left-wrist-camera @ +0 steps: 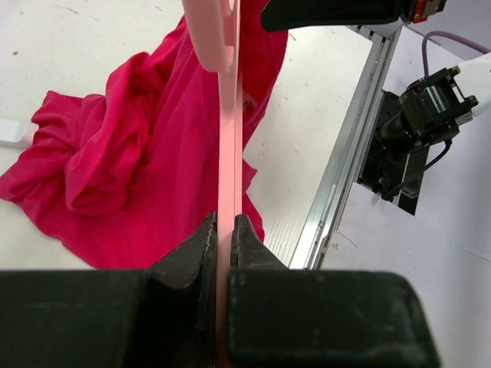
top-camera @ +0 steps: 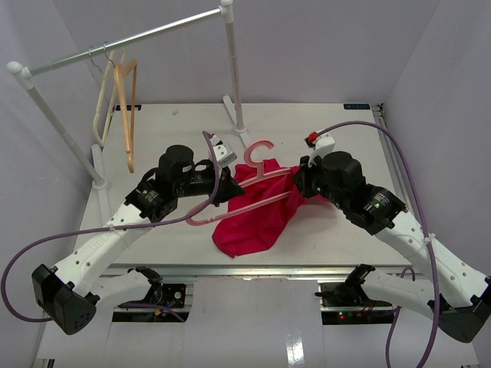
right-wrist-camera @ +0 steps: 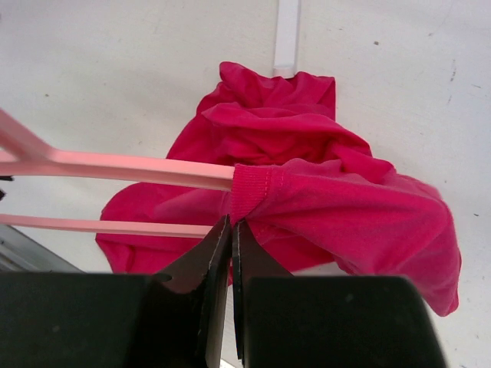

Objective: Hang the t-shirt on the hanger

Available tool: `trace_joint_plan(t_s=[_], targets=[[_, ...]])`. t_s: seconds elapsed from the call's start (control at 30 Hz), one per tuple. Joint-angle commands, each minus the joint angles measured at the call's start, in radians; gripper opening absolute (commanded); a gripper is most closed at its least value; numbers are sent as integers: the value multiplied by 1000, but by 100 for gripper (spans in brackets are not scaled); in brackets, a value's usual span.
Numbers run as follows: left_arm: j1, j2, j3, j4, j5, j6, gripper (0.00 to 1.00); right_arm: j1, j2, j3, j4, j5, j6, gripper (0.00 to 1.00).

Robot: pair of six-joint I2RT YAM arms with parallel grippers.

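The t-shirt (top-camera: 255, 218) lies crumpled near the middle of the table (top-camera: 176, 130), its bulk trailing toward 6 o'clock in the overhead view. The hanger (top-camera: 265, 172), thin and pink, crosses the upper part of the t-shirt. Its hook points toward 12 o'clock and its lower bar runs out toward 8 o'clock. My left gripper (left-wrist-camera: 225, 227) reaches in from 8 o'clock and is clamped narrow on that pink bar, one finger on either side. My right gripper (right-wrist-camera: 231, 228) comes in from 4 o'clock. Its fingers are pressed together on a ribbed edge of the red fabric, just where one pink arm of the hanger goes into the t-shirt. On the rack (top-camera: 153, 34) at 10 o'clock hang a tan hanger (top-camera: 126, 123) and a cream-white hanger (top-camera: 100, 115), well apart from the t-shirt.
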Motion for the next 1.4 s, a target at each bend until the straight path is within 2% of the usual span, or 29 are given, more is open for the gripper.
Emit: trace_joint_plan(t_s=[0.0, 0.17, 0.27, 0.43, 0.5, 0.8, 1.07, 1.17, 1.27, 1.37], targets=[[-2, -5, 17, 107, 56, -20, 0, 23, -2, 99, 28, -45, 16, 8], [-2, -31, -3, 99, 92, 5, 0, 22, 35, 209, -45, 15, -16, 8], [-4, -28, 11, 41, 137, 73, 0, 23, 44, 238, -80, 23, -39, 8], [-2, -4, 51, -71, 173, 142, 0, 22, 62, 256, -100, -8, -71, 8], [-2, 1, 49, -65, 180, 152, 0, 23, 70, 266, -100, -52, -77, 8], [-1, 52, 36, 139, 250, 76, 0, 46, 53, 160, 48, -304, -53, 8], [-2, 72, -29, 293, 268, -31, 0, 86, 42, 117, 93, -323, -38, 8], [-2, 55, -50, 344, 267, -67, 0, 88, 17, 98, 99, -312, -37, 16], [-2, 29, -81, 362, 276, -94, 0, 90, -21, 99, 82, -279, -59, 52], [-2, -1, -107, 355, 261, -116, 0, 89, -60, 117, 48, -241, -94, 66]])
